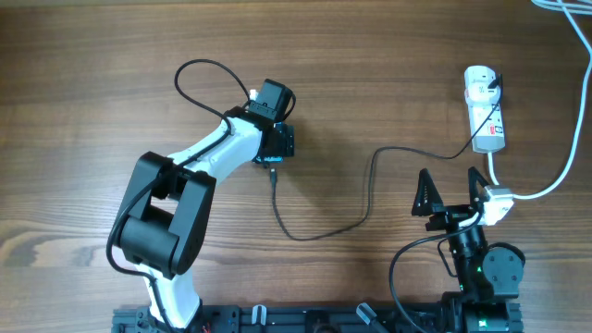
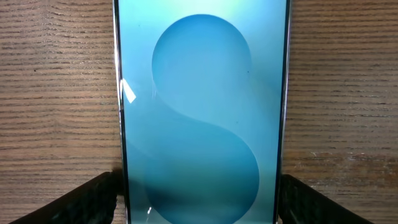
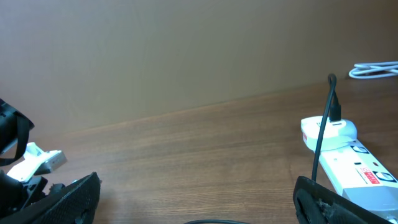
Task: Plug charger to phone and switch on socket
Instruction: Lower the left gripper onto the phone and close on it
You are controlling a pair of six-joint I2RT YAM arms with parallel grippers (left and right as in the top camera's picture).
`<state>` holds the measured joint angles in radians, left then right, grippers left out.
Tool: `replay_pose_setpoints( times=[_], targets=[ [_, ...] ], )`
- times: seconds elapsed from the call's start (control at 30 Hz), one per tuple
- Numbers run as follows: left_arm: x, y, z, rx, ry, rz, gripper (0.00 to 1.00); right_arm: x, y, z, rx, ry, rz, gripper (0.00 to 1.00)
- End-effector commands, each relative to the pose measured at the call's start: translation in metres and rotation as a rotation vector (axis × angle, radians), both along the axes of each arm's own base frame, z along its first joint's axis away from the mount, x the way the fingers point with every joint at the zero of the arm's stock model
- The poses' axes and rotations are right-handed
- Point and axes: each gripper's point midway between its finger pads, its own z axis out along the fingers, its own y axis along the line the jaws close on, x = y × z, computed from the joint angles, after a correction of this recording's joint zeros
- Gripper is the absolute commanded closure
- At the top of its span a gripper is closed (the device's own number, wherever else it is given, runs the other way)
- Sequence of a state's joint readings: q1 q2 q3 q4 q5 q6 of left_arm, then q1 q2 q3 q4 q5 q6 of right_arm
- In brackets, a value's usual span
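Note:
The phone (image 2: 199, 112) lies on the wooden table, its turquoise screen with a round shape filling the left wrist view. My left gripper (image 2: 199, 180) has one finger against each long edge of it. In the overhead view my left gripper (image 1: 275, 139) covers the phone. The charger (image 1: 370, 185) curves across the table, and its plug tip (image 1: 274, 174) ends right at the left gripper. The socket (image 1: 485, 111) lies at the far right with a black plug (image 1: 497, 85) in it and also shows in the right wrist view (image 3: 357, 168). My right gripper (image 1: 451, 190) is open and empty, below the socket.
The thick white lead (image 1: 564, 166) loops from the socket's near end up along the right table edge. A red mark (image 3: 370, 176) shows on the socket's top face. Bare wood lies between my right gripper's fingers (image 3: 196, 186).

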<state>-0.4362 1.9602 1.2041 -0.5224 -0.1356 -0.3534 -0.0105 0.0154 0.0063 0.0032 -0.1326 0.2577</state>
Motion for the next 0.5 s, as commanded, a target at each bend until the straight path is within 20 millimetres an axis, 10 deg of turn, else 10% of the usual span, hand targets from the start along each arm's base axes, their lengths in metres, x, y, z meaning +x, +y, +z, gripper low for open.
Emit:
replay_pose_setpoints(
  times=[0.0, 0.47],
  targets=[
    [-0.0038, 0.003, -0.0122, 0.015, 0.036, -0.005, 0.17, -0.0004, -0.0024, 0.0029, 0.007, -0.013, -0.013, 0.0],
    [-0.0062, 0.0041, -0.0127, 0.019, 0.046, -0.005, 0.26, -0.0004, -0.0024, 0.0029, 0.007, -0.013, -0.013, 0.0]
  ],
)
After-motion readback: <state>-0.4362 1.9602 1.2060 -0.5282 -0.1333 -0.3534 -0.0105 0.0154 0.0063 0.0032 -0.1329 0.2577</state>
